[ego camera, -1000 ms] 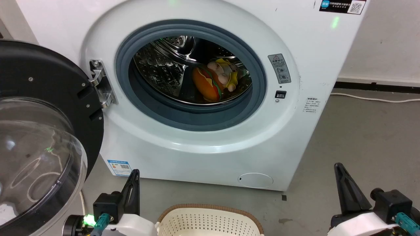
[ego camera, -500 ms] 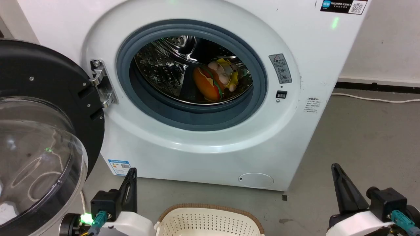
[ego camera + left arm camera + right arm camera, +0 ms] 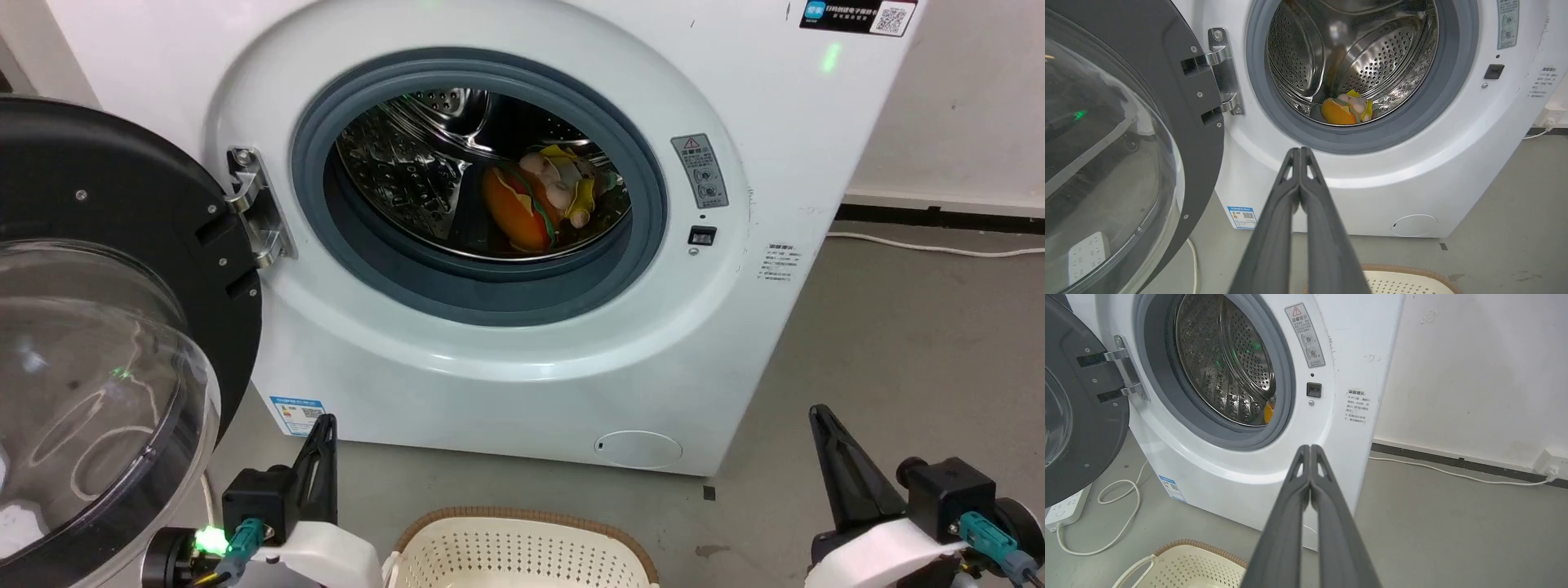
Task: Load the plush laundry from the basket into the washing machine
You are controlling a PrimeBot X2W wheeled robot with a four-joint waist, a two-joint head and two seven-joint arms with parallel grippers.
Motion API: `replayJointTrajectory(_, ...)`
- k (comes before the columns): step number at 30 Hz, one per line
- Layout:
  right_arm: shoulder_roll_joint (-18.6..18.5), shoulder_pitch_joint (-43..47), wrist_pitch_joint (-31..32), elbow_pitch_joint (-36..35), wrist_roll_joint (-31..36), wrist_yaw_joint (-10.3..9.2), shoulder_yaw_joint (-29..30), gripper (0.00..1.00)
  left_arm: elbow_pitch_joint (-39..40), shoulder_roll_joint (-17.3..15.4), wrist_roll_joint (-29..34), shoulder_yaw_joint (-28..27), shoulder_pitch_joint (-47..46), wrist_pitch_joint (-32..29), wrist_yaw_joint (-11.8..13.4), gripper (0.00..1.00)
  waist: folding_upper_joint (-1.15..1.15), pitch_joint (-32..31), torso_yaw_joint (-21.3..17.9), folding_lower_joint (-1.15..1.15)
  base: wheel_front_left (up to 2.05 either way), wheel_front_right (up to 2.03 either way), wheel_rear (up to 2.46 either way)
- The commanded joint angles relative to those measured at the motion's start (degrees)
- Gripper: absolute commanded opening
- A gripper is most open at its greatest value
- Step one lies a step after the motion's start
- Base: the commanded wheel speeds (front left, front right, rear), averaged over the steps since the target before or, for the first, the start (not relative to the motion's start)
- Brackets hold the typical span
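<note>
Head view, nearest first: the left hand (image 3: 323, 445) sits low in front of the big white front-loading washing machine (image 3: 506, 392), toward its hinge side. The left wrist view confirms its two long dark fingers are pressed flat together with nothing between them. Over by the machine's right corner, the right hand (image 3: 826, 441) tells the same story in the right wrist view: fingers closed tip to tip, carrying nothing, touching nothing.

Between the two, just before the machine's base, is the oval cream perforated basket (image 3: 522, 516) with its brown woven-look rim, and the slice on show is bare plastic. The black-rimmed door with clear dome window (image 3: 106, 269) is swung wide, left of the machine's opening.

Deep in the shiny steel drum (image 3: 408, 163), low and right, the orange burger-shaped plush (image 3: 516, 214) leans against the peach-pink and yellow plush figure (image 3: 563, 186). Loading looks done, I'd say. Those toys should be light, squashy and not slippery. A pinch on a bulging edge or a limb would do, fingers spread first.
</note>
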State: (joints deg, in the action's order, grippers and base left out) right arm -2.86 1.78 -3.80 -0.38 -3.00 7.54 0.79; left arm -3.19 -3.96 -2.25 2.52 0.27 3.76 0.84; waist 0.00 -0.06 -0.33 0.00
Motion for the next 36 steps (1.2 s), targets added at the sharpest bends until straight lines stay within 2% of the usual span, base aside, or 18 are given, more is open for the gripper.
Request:
replayJointTrajectory(1, 0.0, -0.8, 0.4, 0.2, 0.7, -0.04, -0.1, 0.00, 0.6, 0.4, 0.5, -0.5, -0.2, -0.4, -0.2, 0.00, 0.00, 0.0, 0.0, 0.00, 0.00, 0.00, 0.00)
replayJointTrajectory(36, 0.0, -1.8, 3.8, 0.4, 3.0, -0.05, -0.8, 0.00, 3.2, 1.1, 2.2, -2.5, -0.3, -3.8, -0.8, 0.00, 0.00, 0.1, 0.3, 0.00, 0.00, 0.00, 0.00)
